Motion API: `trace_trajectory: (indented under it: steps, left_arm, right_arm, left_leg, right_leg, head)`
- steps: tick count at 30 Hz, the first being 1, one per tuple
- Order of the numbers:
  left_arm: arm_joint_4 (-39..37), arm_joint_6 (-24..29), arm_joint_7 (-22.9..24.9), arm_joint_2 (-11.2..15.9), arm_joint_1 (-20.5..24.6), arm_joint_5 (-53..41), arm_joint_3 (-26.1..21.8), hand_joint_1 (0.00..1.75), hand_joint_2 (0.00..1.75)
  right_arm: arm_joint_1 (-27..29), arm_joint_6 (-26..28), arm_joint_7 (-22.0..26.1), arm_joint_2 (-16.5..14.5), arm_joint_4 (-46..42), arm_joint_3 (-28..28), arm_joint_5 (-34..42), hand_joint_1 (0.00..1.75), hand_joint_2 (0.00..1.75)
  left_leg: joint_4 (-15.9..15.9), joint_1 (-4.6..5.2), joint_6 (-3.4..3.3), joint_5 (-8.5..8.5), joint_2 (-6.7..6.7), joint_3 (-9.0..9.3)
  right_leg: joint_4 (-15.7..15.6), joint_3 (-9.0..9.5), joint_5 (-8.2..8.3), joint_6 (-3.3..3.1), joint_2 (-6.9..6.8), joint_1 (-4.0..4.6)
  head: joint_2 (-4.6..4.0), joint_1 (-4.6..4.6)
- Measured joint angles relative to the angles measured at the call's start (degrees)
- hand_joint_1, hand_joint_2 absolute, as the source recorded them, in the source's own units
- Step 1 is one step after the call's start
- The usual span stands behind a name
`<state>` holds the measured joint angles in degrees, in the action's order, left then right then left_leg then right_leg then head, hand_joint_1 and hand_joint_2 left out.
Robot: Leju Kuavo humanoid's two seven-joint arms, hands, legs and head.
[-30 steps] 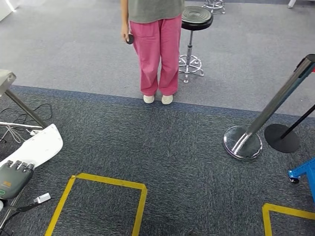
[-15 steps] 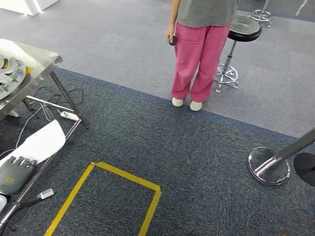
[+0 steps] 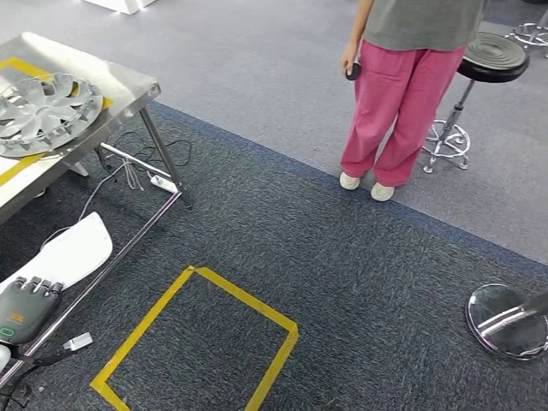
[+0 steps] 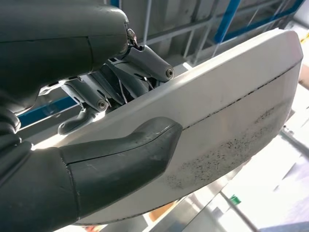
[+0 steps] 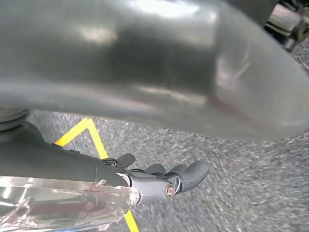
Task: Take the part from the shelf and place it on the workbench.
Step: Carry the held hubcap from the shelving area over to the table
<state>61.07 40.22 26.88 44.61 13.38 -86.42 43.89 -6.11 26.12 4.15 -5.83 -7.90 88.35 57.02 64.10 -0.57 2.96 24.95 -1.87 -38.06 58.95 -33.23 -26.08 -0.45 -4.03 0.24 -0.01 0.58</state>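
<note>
A long white curved part (image 3: 71, 253) sits at the lower left of the head view, held by my left hand (image 3: 26, 308) at its near end. In the left wrist view the thumb (image 4: 120, 154) presses along the part's (image 4: 233, 96) face while the darker fingers wrap its far edge. The steel workbench (image 3: 122, 86) stands at the upper left, marked with yellow tape. My right hand (image 5: 171, 179) hangs over the carpet with loosely stretched fingers and nothing in them.
A silver wheel cover (image 3: 45, 107) lies on the workbench. Cables and a power strip (image 3: 162, 182) lie under it. A person in pink trousers (image 3: 401, 94) stands ahead, with a black stool (image 3: 491, 56) beside. A yellow tape square (image 3: 193, 342) marks the floor; a chrome post base (image 3: 507, 321) sits right.
The camera has swung left: the workbench has come into view, and the person, stool and post base have slid right. My left hand still holds the white part.
</note>
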Motion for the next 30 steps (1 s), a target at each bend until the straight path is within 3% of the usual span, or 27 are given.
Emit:
trace_trajectory:
  steps: [2,3,5,7,9,11,12,13,14,15,17,18,20,21,23,25,27,28,30]
  left_arm:
    - [0.0,0.0,0.0,0.1,0.2,0.0,-0.1,1.75,1.75]
    - [0.0,0.0,0.0,0.1,0.3,0.0,-0.1,1.75,1.75]
    - [0.0,0.0,0.0,0.1,0.1,0.0,-0.1,1.75,1.75]
    - [0.0,0.0,0.0,0.3,-0.1,0.0,-0.1,1.75,1.75]
    - [0.0,0.0,0.0,0.2,0.0,0.0,-0.1,1.75,1.75]
    - [0.0,0.0,0.0,0.0,0.0,0.0,-0.1,1.75,1.75]
    - [0.0,0.0,0.0,-0.1,-0.1,0.0,-0.1,1.75,1.75]
    - [0.0,0.0,0.0,-0.1,-0.2,0.0,-0.1,1.75,1.75]
    - [0.0,0.0,0.0,-0.1,-0.2,0.0,-0.1,1.75,1.75]
    - [0.0,0.0,0.0,-0.1,-0.2,0.0,-0.1,1.75,1.75]
    - [0.0,0.0,0.0,-0.1,-0.2,0.0,-0.1,1.75,1.75]
    - [0.0,0.0,0.0,-0.1,-0.2,0.0,-0.1,1.75,1.75]
    - [0.0,0.0,0.0,0.0,-0.5,0.0,-0.1,1.75,1.75]
    - [0.0,0.0,0.0,0.1,-0.6,0.0,-0.1,1.75,1.75]
    - [0.0,0.0,0.0,0.3,-0.6,0.0,-0.1,1.75,1.75]
    - [0.0,0.0,0.0,0.2,-0.4,0.0,-0.1,1.75,1.75]
    - [0.0,0.0,0.0,-0.1,-0.5,0.0,0.0,1.75,1.75]
    - [0.0,0.0,0.0,-0.1,-0.7,0.0,0.0,1.75,1.75]
    - [0.0,0.0,0.0,0.0,-0.7,0.0,-0.1,1.75,1.75]
  right_arm:
    - [0.0,0.0,0.0,0.0,0.0,0.0,0.0,0.0,0.0]
    - [0.0,0.0,0.0,0.0,0.0,0.0,0.0,0.0,0.0]
    - [0.0,0.0,0.0,0.0,0.0,0.0,0.0,0.0,0.0]
    - [-0.1,0.0,0.0,0.0,0.0,0.0,0.0,0.0,0.0]
    - [-0.1,0.0,0.1,0.0,0.0,0.0,0.0,0.0,0.0]
    - [0.0,0.0,0.1,0.0,0.0,0.0,0.1,0.0,0.0]
    - [0.1,0.0,0.1,0.0,0.0,0.0,0.1,0.0,0.0]
    - [0.2,0.0,0.1,0.0,0.0,0.0,0.2,0.0,0.0]
    - [0.2,0.0,0.1,0.0,0.0,0.0,0.2,0.0,0.0]
    - [0.1,0.0,0.1,0.0,0.0,0.0,0.2,0.0,0.0]
    - [0.0,0.0,0.1,0.0,0.0,0.0,0.3,0.0,0.0]
    - [0.0,0.0,0.1,0.0,0.0,0.0,0.3,0.0,0.0]
    - [0.0,0.0,0.1,0.0,0.0,0.0,0.4,0.0,0.0]
    - [0.0,0.0,0.1,0.0,0.0,0.0,0.4,0.0,0.0]
    - [-0.1,0.0,0.1,0.0,0.0,0.0,0.4,0.0,0.0]
    - [0.0,0.0,0.1,0.0,0.0,0.0,0.4,0.0,0.0]
    - [0.2,0.0,0.1,0.0,0.0,0.0,0.4,0.0,0.0]
    - [0.2,0.0,0.1,0.0,0.0,0.0,0.4,0.0,0.0]
    - [0.1,0.0,0.1,0.0,0.0,0.0,0.4,0.0,0.0]
  left_leg:
    - [-6.2,0.48,-0.59,-1.78,-2.8,3.25]
    - [-7.2,0.69,-0.94,-1.73,-3.33,3.69]
    - [-7.4,0.74,-1.7,-1.73,-1.75,3.6]
    - [-7.6,0.4,-2.32,-1.87,-0.28,3.68]
    - [-7.7,0.08,-2.87,-1.94,1.2,3.71]
    - [-7.7,0.05,-3.13,-1.89,2.83,3.67]
    - [-7.6,0.06,-3.14,-1.87,3.71,3.68]
    - [-7.6,0.05,-3.14,-1.87,4.6,3.71]
    - [-7.6,0.02,-3.1,-1.86,5.52,3.77]
    - [-7.6,-0.04,-2.99,-1.83,6.44,3.85]
    - [-7.4,-0.07,-2.54,-1.84,8.02,3.71]
    - [-7.4,-0.16,-2.18,-1.95,8.73,3.53]
    - [-7.6,-0.44,-1.41,-2.34,10.12,3.19]
    - [-7.6,-0.47,-1.06,-2.31,9.82,3.06]
    - [-5.1,-0.22,-0.51,-0.69,6.75,1.72]
    - [1.8,-0.08,-0.1,2.7,3.29,-1.65]
    - [7.6,-0.19,0.12,4.49,2.53,-4.57]
    - [7.9,-0.22,0.15,3.86,2.42,-4.66]
    - [2.1,-0.16,0.01,0.22,1.37,-1.45]
  right_leg:
    - [0.0,0.38,-0.37,0.47,-1.29,0.41]
    - [-0.1,0.59,-0.55,0.71,-1.94,0.64]
    - [-0.3,1.0,-0.89,1.19,-3.22,0.78]
    - [1.1,0.66,-2.02,1.85,-1.45,0.6]
    - [7.1,-2.11,-5.18,2.34,2.3,0.37]
    - [14.9,-6.06,-8.35,2.43,3.81,0.31]
    - [16.6,-7.13,-8.52,2.37,3.94,0.31]
    - [16.3,-7.29,-7.68,2.27,4.02,0.31]
    - [13.5,-6.17,-5.67,2.11,4.37,0.28]
    - [9.2,-4.29,-3.28,1.94,5.35,0.18]
    - [1.9,-0.83,-0.44,1.78,8.04,-0.21]
    - [0.4,-0.02,-0.16,1.72,8.82,-0.28]
    - [0.0,0.37,-0.18,1.38,8.12,-0.16]
    - [-0.2,0.47,-0.04,1.06,7.46,-0.15]
    - [-0.6,0.73,0.17,0.38,6.03,-0.25]
    - [-0.8,0.83,0.07,-0.03,4.49,-0.13]
    - [-0.8,0.86,-0.1,-0.21,2.86,-0.04]
    - [-0.8,0.93,-0.2,-0.22,2.06,-0.02]
    - [-0.8,1.28,-0.48,-0.05,0.58,0.02]
  head:
    - [0.0,0.04]
    - [-0.01,0.06]
    - [0.0,0.07]
    - [0.01,0.01]
    - [0.0,-0.17]
    - [0.01,-0.23]
    - [0.01,-0.22]
    - [0.0,-0.22]
    - [0.0,-0.22]
    - [0.0,-0.22]
    - [0.01,-0.19]
    - [0.01,-0.18]
    - [0.01,-0.16]
    - [0.0,-0.14]
    - [-0.01,0.1]
    - [-0.01,0.3]
    - [0.0,0.31]
    - [-0.01,0.31]
    - [-0.01,0.31]
